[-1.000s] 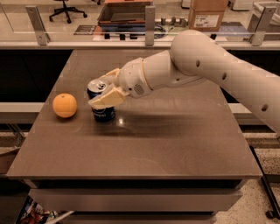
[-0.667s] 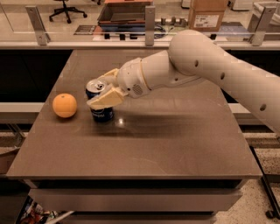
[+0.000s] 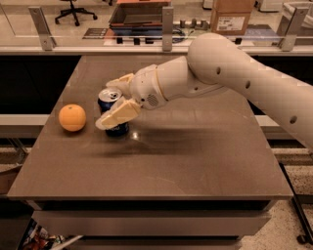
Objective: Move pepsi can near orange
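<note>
The pepsi can [image 3: 110,95] stood upright, top up, near the table's [image 3: 195,161] left edge beside the orange [image 3: 72,117]. The gripper [image 3: 107,104] sat at the can; I cannot tell whether it was clamped.

It looked like an office or lab floor: a rolling desk chair [image 3: 73,10] and a cardboard box [image 3: 232,14] stood beyond the far edge of the worktop [image 3: 195,161], behind a glass-and-metal railing [image 3: 167,27]. The gripper [image 3: 111,100] hung over the worktop toward its left edge.

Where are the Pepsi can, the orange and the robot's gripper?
pepsi can [image 3: 109,94]: camera view, its silver top.
orange [image 3: 72,117]: camera view, centre of the fruit.
gripper [image 3: 104,103]: camera view, midway between fingertips, clamped around the can.
</note>
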